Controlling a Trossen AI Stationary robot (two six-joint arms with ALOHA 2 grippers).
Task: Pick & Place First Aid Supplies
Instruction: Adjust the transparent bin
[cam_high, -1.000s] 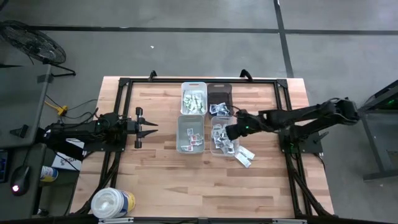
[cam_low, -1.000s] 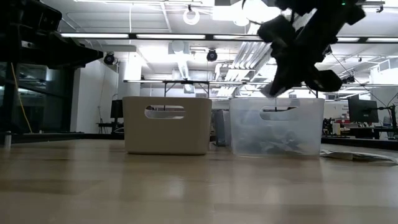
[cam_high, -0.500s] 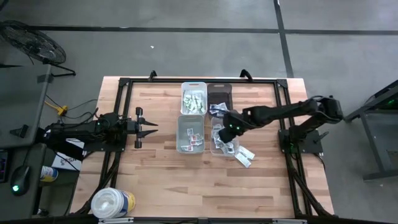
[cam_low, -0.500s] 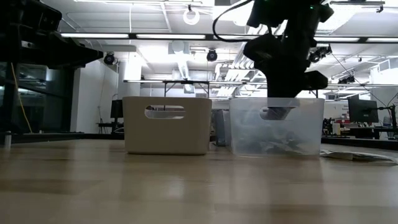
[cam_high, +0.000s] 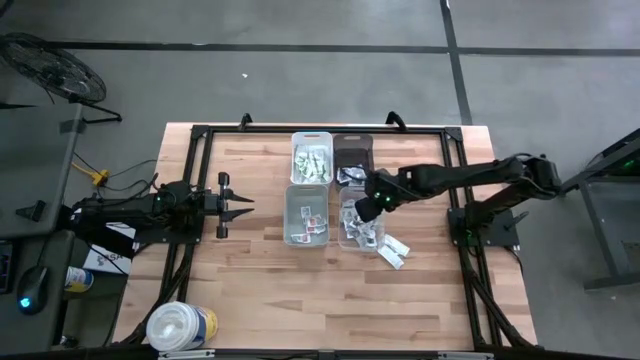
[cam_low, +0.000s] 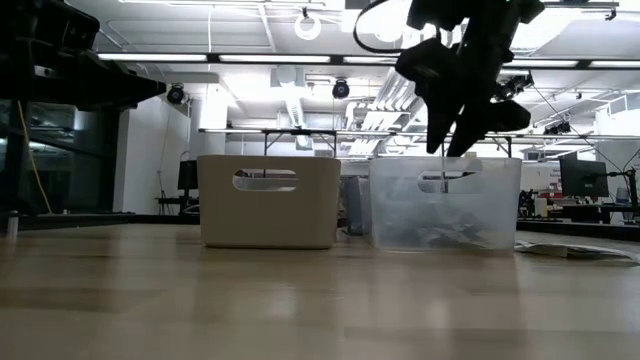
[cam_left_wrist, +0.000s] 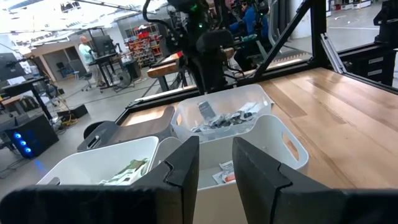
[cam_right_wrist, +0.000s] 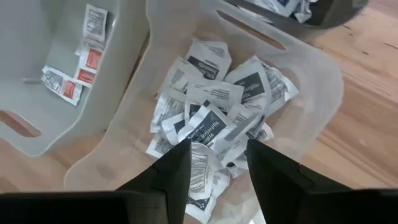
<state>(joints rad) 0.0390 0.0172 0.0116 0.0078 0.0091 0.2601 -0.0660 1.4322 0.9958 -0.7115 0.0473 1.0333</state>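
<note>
The first aid supplies are small white printed packets. Many lie heaped in the clear bin (cam_high: 357, 222), and in the right wrist view this pile (cam_right_wrist: 217, 112) covers the middle of the bin's floor. My right gripper (cam_high: 376, 200) hangs open just above this bin, fingers pointing down. One packet (cam_left_wrist: 205, 111) shows on edge under it, apart from the fingers. More packets lie in the white bin (cam_high: 307, 215) and the far white bin (cam_high: 311, 158). My left gripper (cam_high: 236, 208) waits open at the table's left, holding nothing.
A dark bin (cam_high: 352, 155) stands behind the clear one. A few loose packets (cam_high: 393, 250) lie on the wood to the right of the clear bin. A big white tub (cam_high: 180, 326) sits at the near left corner. A black frame (cam_high: 200, 140) rims the table.
My right gripper has dipped into the clear bin and come up again, ending a little toward the far edge. Its fingers were together and now stand apart. A packet now shows below them in the bin.
</note>
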